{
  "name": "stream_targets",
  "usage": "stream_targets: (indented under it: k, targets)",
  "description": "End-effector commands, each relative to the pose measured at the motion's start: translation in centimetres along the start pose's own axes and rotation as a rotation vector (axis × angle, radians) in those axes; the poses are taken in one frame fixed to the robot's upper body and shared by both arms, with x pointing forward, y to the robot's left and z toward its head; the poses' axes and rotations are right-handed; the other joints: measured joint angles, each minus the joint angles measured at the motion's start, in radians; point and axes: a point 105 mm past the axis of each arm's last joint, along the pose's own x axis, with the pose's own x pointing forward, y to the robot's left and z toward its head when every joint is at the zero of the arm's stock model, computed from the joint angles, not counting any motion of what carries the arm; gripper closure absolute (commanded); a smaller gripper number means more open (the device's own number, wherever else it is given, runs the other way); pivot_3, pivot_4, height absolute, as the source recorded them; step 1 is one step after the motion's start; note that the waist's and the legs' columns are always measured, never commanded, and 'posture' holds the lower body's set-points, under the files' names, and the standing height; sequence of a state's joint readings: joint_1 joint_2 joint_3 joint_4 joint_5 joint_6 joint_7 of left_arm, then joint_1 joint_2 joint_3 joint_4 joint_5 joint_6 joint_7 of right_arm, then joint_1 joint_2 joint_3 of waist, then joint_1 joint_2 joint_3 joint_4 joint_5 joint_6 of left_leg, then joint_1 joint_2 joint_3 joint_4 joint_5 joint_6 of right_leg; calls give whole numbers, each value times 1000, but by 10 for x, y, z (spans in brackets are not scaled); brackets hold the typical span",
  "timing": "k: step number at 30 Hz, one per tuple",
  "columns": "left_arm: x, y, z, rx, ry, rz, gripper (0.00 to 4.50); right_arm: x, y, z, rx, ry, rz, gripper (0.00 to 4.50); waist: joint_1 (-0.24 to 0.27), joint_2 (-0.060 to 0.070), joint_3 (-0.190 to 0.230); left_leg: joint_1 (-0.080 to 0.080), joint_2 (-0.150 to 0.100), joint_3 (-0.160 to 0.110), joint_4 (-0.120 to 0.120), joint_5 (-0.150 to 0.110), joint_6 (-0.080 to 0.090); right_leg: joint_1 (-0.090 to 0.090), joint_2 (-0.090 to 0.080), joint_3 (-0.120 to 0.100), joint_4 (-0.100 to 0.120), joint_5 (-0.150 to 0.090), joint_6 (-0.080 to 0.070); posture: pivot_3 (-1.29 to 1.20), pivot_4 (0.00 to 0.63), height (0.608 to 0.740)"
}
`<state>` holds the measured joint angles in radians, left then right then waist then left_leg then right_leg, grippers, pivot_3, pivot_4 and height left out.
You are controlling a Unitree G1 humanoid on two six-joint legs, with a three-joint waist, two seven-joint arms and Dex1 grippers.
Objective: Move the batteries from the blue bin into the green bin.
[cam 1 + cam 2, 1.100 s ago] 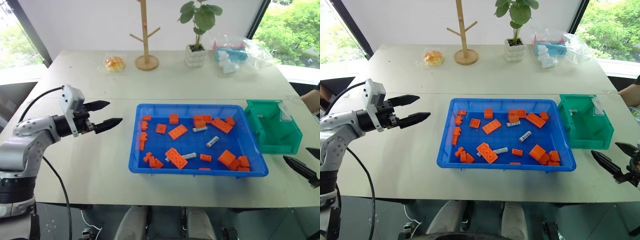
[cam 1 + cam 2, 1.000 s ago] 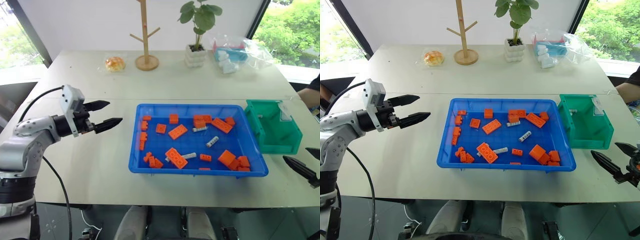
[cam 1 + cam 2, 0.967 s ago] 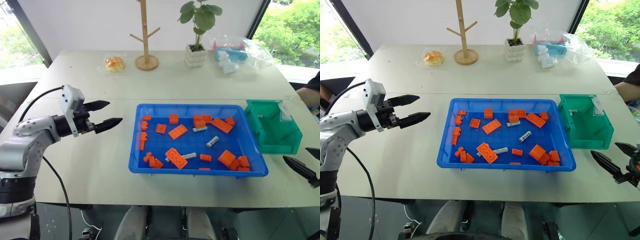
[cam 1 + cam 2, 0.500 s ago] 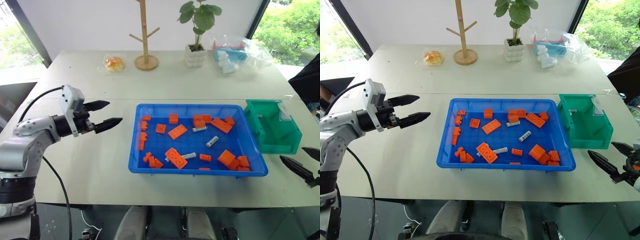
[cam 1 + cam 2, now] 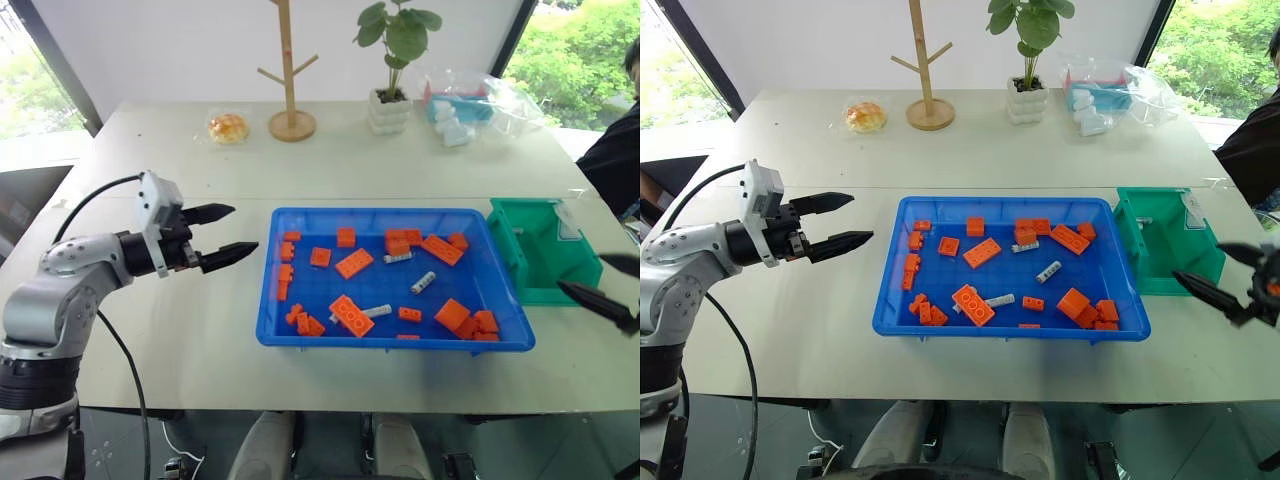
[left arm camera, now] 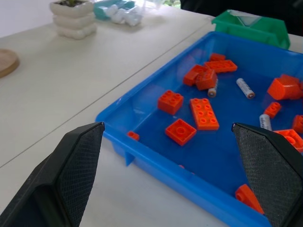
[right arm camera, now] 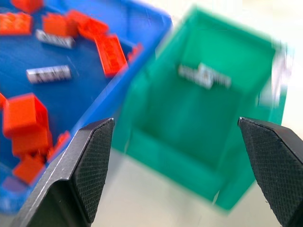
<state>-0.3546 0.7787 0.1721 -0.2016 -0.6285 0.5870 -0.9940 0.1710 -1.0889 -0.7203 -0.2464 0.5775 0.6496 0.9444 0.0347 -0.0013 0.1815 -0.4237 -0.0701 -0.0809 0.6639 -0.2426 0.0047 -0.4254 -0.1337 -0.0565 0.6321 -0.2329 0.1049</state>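
The right gripper (image 5: 1232, 281) is being held with its black fingers spread apart and empty, at the near right, just beside the small teal-green plastic bin (image 5: 545, 250). Four silver-grey cylindrical batteries (image 5: 424, 283) are lying among orange toy bricks (image 5: 352, 315) inside the wide, shallow bright-blue plastic bin (image 5: 275, 268) at centre. The left gripper (image 5: 232, 233) is being held open and empty left of the blue bin. Two batteries are lying inside the green bin.

The head's two eyes are looking down over the whole table (image 5: 200, 330). The left wrist camera is peering close along the blue bin (image 6: 156, 165); the right wrist's is sharing it beside the green bin (image 7: 189, 123).
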Motion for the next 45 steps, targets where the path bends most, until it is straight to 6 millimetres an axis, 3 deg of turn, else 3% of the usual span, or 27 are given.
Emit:
stream_targets:
  k: [1, 7, 10, 14, 19, 28, 40, 45]
  targets:
    - [-2, -10, 13, 46, 10, -89, 0, 26, 22, 35, -74, 3, 123, 193, -2, 1, 0, -1, 0, 0, 0, 0, 0, -1, 0, 0, 0, 0, -1, 0, 150, 693]
    - [-4, -17, 26, 85, 45, -201, 0, 82, 69, 78, -117, -10, 301, 193, -5, -1, 4, -4, 0, -1, 0, 0, 0, -3, 0, 0, -1, 1, -1, 0, 150, 693]
    - [-2, -19, 31, 106, 52, -224, 0, 110, 112, 93, -102, -11, 446, 193, -11, -5, 6, -5, 0, -1, 0, 0, 0, -4, -1, 0, -2, 1, -1, 0, 150, 693]
    - [-2, -23, 34, 124, 63, -250, 0, 130, 158, 96, -44, 39, 587, 193, -22, -7, 8, -6, -2, -2, 0, 0, 0, -5, 0, 0, -1, 3, 3, 0, 150, 693]
    - [-3, -25, 35, 128, 71, -262, 0, 144, 192, 87, 66, 166, 660, 193, -23, -7, 8, -6, -3, -1, 0, 0, 0, -5, 0, 0, -1, 3, 4, 0, 150, 693]
    - [-1, -26, 35, 126, 71, -266, 0, 147, 208, 75, 137, 289, 711, 193, -26, -7, 8, -3, -3, -2, 0, 2, -2, -5, 2, 0, 2, 4, 3, 0, 150, 693]
    - [4, -27, 37, 127, 58, -286, 0, 152, 210, 47, 109, 402, 659, 193, -42, -7, 8, -3, -2, -1, 0, 2, -2, -6, 2, 0, 4, 4, 4, 0, 150, 693]
    - [6, -26, 38, 133, 54, -291, 0, 153, 214, 46, 131, 407, 676, 193, -48, -7, 8, -3, -2, -1, 0, 2, -2, -6, 2, 0, 4, 4, 4, 0, 150, 693]
